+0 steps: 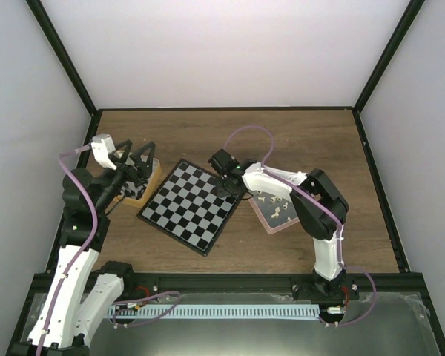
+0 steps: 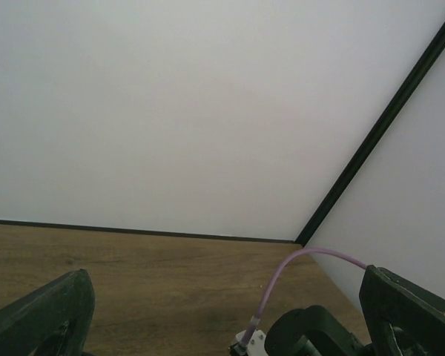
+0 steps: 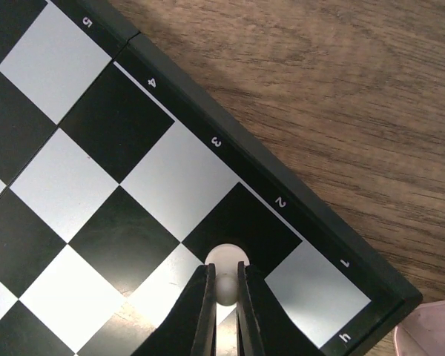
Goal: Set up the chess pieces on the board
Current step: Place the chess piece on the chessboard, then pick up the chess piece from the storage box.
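Observation:
The board [image 1: 179, 211] lies tilted like a diamond in the middle of the table, and no pieces show standing on it. My right gripper [image 1: 227, 185] hangs over its right corner, shut on a cream-white chess piece [image 3: 227, 261]. In the right wrist view that piece's round base sits over the black square by the rim mark 2, near the h corner of the board [image 3: 96, 170], with the fingers [image 3: 200, 311] pinching its head. Whether it touches the square I cannot tell. My left gripper [image 1: 137, 172] is open and empty, hovering over the gold tin [image 1: 150, 184]; its fingers [image 2: 52, 311] stand wide apart.
A pink tray [image 1: 269, 224] with several cream-white pieces lies right of the board, partly under the right arm; its corner [image 3: 430, 334] shows beside the board. The enclosure's white walls and black frame posts ring the wooden table [image 1: 297, 141]. The right arm's link [image 2: 311, 334] shows ahead of the left wrist.

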Controlling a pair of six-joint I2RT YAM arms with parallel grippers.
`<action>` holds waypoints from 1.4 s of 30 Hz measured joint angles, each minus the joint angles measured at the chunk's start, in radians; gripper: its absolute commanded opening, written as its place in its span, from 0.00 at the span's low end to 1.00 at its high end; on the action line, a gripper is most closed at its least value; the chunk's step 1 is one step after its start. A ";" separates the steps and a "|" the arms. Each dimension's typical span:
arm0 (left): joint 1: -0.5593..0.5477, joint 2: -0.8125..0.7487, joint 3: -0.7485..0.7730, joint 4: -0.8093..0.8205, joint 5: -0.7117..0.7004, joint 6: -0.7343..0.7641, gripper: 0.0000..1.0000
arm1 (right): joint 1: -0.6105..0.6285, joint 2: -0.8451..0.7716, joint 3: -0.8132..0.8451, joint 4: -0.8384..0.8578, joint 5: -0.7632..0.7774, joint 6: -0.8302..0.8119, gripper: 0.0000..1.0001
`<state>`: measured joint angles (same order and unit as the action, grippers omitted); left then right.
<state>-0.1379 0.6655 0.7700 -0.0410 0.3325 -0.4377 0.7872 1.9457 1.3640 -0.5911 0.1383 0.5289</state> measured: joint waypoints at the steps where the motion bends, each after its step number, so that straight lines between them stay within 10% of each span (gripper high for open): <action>1: 0.000 0.000 0.000 0.000 0.000 0.000 1.00 | 0.000 0.002 0.002 0.002 0.002 0.000 0.01; 13: 0.000 0.000 0.000 -0.002 -0.014 0.000 1.00 | 0.000 0.004 0.002 0.003 0.039 0.011 0.06; 28: 0.001 0.008 0.000 -0.005 -0.014 0.008 1.00 | 0.000 -0.016 0.000 0.024 0.039 0.015 0.43; 42: 0.001 0.014 -0.001 -0.005 -0.018 0.024 1.00 | -0.046 -0.498 -0.324 0.111 0.175 0.072 0.46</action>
<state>-0.1371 0.6800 0.7692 -0.0456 0.3141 -0.4137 0.7414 1.4479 1.0401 -0.4797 0.3138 0.6006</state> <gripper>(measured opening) 0.998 0.493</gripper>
